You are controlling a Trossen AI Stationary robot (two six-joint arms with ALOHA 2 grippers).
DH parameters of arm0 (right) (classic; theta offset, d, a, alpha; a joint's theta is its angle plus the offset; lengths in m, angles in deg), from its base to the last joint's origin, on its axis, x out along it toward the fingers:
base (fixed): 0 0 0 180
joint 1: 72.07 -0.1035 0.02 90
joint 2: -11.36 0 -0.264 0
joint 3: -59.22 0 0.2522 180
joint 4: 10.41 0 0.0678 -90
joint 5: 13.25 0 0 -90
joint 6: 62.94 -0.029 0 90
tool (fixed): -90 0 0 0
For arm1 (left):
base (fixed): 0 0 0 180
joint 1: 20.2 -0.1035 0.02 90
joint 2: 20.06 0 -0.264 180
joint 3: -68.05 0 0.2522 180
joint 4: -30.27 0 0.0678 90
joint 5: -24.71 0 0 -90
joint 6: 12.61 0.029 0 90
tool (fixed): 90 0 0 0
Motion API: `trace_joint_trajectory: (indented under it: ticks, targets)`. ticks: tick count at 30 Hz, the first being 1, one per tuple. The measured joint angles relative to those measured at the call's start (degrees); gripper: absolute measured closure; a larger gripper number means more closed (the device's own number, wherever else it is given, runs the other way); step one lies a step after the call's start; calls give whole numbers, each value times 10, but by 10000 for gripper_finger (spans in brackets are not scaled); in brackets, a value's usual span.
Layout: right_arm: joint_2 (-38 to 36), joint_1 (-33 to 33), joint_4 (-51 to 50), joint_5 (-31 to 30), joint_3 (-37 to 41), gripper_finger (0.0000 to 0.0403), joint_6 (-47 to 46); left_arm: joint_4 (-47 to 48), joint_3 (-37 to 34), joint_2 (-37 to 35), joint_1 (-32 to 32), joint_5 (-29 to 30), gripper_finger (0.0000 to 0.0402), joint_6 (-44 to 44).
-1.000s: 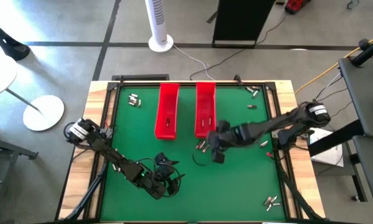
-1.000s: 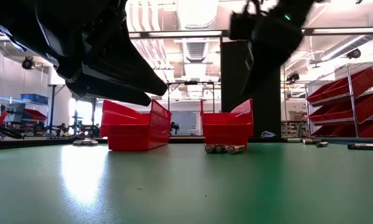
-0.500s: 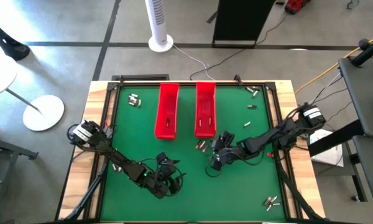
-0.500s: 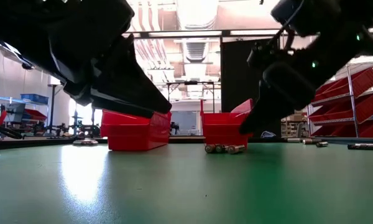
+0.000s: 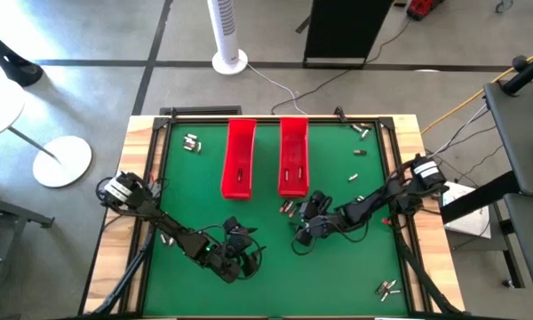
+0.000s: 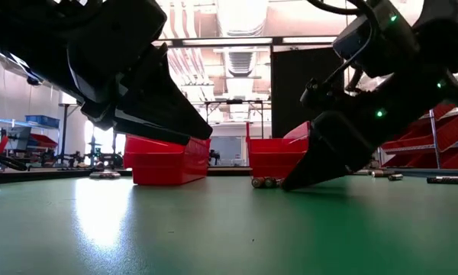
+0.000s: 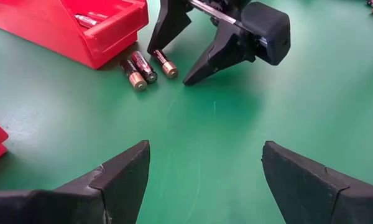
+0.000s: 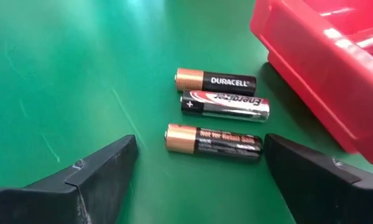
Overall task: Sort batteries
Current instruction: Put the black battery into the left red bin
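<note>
Two dark robot arms work over a green surface with two red trays standing side by side at its far middle. The right tool is down at the surface with its fingers spread wide, holding nothing. It sits just beside three batteries that lie side by side in a row, close to the near end of the right tray. The nearest battery lies between the tool's two fingers. The left tool waits lower left of the middle, also spread wide and empty, facing the same group. At least one battery already lies inside the right tray. More batteries are scattered at the far left, far right and near right of the surface.

The three batteries almost touch, so closing the fingers could catch two at once, or push one so it rolls away. The tray wall is close, and a finger might knock it.
</note>
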Motion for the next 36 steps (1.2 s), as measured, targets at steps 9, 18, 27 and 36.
trace_joint_trajectory:
  ticks: [9, 18, 27, 36]
  targets:
    - [8, -11, 31, 11, 0, 61, -12, 0, 0, 0, 0, -2, 116, 0]
    - [8, -37, 36, 13, 0, 66, -49, -1, 0, 0, 0, -2, 116, 0]
    - [8, -62, 52, 20, 0, 67, -55, -57, 0, 0, -3, -21, 116, 62]
    - [8, -93, 62, 22, -9, 65, -46, -96, 0, 9, -16, -15, 116, 83]
